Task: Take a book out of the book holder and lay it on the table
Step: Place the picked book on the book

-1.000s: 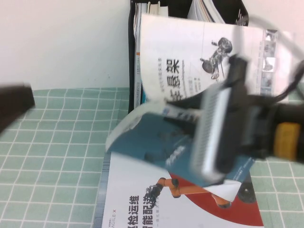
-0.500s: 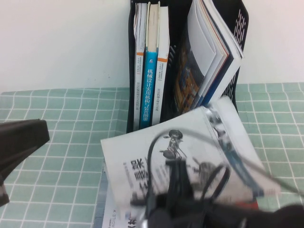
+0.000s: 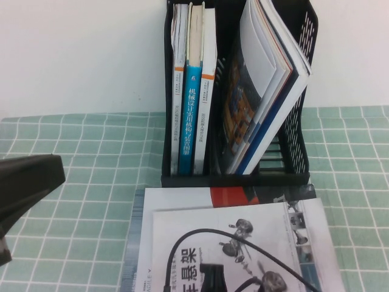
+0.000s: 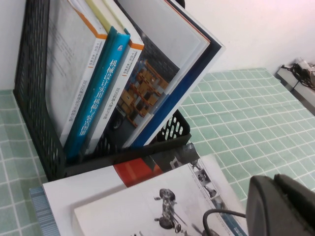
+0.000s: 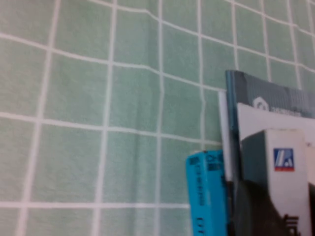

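One white paperback book (image 3: 243, 243) is at six o'clock of the black mesh book holder (image 3: 298, 164), and the right gripper (image 3: 213, 283), its state unreadable, should make sure the book is fully down before it withdraws; the left gripper (image 3: 24, 182), equally unreadable, waits at nine o'clock.

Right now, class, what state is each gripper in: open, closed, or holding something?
Left gripper: at the table's left edge, holding nothing visible; open or closed cannot be told.
Right gripper: low over the white book; state cannot be told.

- Left hand (image 3: 24, 194): a dark, matte black, blocky casing with rounded edges.
- Right hand (image 3: 213, 283): black housing; thin black cables (image 3: 182, 249) loop up from it in curved arcs.
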You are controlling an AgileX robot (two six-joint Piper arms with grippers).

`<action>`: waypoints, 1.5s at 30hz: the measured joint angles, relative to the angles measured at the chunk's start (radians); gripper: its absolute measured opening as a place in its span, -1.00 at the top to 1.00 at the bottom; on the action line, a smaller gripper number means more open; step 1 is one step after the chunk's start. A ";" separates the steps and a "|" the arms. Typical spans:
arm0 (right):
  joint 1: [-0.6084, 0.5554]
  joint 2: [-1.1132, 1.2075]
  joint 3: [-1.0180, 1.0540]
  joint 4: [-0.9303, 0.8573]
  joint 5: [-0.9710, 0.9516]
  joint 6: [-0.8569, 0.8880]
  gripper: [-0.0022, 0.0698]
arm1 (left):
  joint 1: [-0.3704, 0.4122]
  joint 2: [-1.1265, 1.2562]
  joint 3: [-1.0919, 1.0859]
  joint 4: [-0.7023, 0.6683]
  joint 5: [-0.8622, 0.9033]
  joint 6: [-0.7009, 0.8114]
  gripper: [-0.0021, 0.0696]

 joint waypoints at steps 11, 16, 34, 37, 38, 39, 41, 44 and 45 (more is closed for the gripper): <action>-0.012 0.011 -0.027 0.021 0.184 -0.132 0.57 | 0.000 0.000 0.000 0.000 0.000 0.000 0.95; -0.015 0.011 -0.061 0.035 0.181 -0.147 0.57 | 0.000 0.000 0.000 0.000 0.000 0.002 0.95; -0.061 0.073 -0.104 0.038 -0.029 -0.160 -0.19 | 0.000 0.000 0.000 -0.001 0.010 0.002 0.95; -0.063 0.069 -0.104 0.034 -0.098 -0.121 -0.29 | 0.000 0.000 0.000 0.001 0.017 0.002 0.95; -0.063 0.066 -0.104 0.031 -0.132 -0.107 -0.30 | 0.000 0.000 0.000 0.001 0.018 0.002 0.95; -0.063 0.062 -0.104 0.029 -0.166 -0.092 -0.31 | 0.000 0.000 0.000 0.003 0.019 0.000 0.95; -0.063 0.055 -0.104 0.025 -0.223 -0.074 -0.32 | 0.000 0.000 0.000 0.005 0.019 0.008 0.95; -0.063 0.028 -0.104 0.021 -0.277 -0.050 -0.32 | 0.000 0.000 0.000 0.005 0.019 0.037 0.95; -0.063 0.016 -0.104 0.021 -0.284 -0.042 -0.30 | 0.000 0.000 0.000 0.005 0.019 0.047 0.95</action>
